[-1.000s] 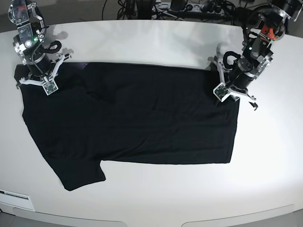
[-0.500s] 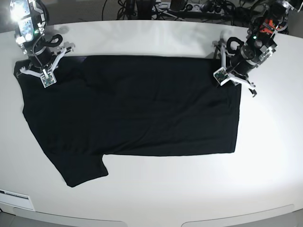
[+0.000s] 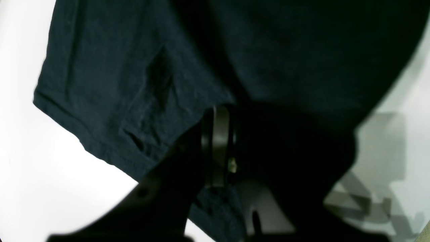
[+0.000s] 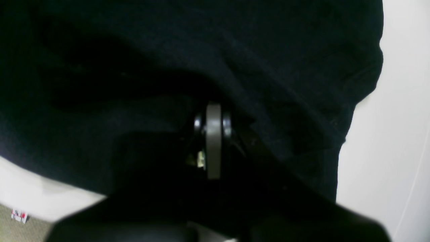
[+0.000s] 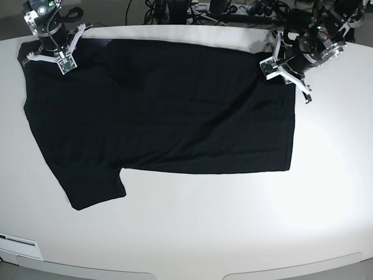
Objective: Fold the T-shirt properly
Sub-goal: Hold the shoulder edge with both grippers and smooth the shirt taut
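Both claws, left claw (image 5: 284, 69) and right claw (image 5: 53, 55), seemingly pinch the black T-shirt (image 5: 163, 116) at the desk's (image 5: 233, 233) far edge.

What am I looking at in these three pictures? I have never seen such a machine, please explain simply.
It is a robot with two arms working at a white table. One picture looks down on the table from above; the other two come from small cameras on the wrists, very close to the cloth. A black T-shirt is held up by its far edge, plain side up. Each arm ends in a pincer. The left pincer, on the right of the overhead picture, is shut on the far edge of the shirt near its bottom corner. The right pincer is shut on the far edge at the shoulder end. One sleeve points toward the near side.
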`<act>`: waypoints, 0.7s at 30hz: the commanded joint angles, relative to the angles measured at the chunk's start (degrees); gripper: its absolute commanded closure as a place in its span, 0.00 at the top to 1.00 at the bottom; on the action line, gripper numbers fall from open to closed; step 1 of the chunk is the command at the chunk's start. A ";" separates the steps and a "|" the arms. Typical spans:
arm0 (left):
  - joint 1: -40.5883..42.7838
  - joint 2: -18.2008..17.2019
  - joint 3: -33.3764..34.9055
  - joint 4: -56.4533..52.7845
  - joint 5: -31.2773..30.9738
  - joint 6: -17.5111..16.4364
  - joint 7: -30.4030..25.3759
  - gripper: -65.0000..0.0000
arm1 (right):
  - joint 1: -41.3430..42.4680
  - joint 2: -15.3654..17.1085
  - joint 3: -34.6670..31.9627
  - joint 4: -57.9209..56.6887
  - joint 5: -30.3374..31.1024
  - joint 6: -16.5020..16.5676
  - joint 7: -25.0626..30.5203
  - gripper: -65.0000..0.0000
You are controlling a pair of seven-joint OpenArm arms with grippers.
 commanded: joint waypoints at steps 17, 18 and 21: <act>1.75 -1.55 0.00 0.50 -8.41 -3.89 18.18 0.00 | -2.89 0.55 1.86 -0.39 -5.90 3.30 -4.59 0.00; 2.75 -1.55 0.00 0.90 -8.37 -4.63 18.18 0.00 | -2.89 0.55 1.97 -0.39 -5.75 3.30 -4.98 0.00; 5.90 -1.55 0.00 2.12 -7.93 -5.05 18.14 0.00 | -3.02 0.52 1.97 -0.39 -5.46 3.32 -5.53 0.00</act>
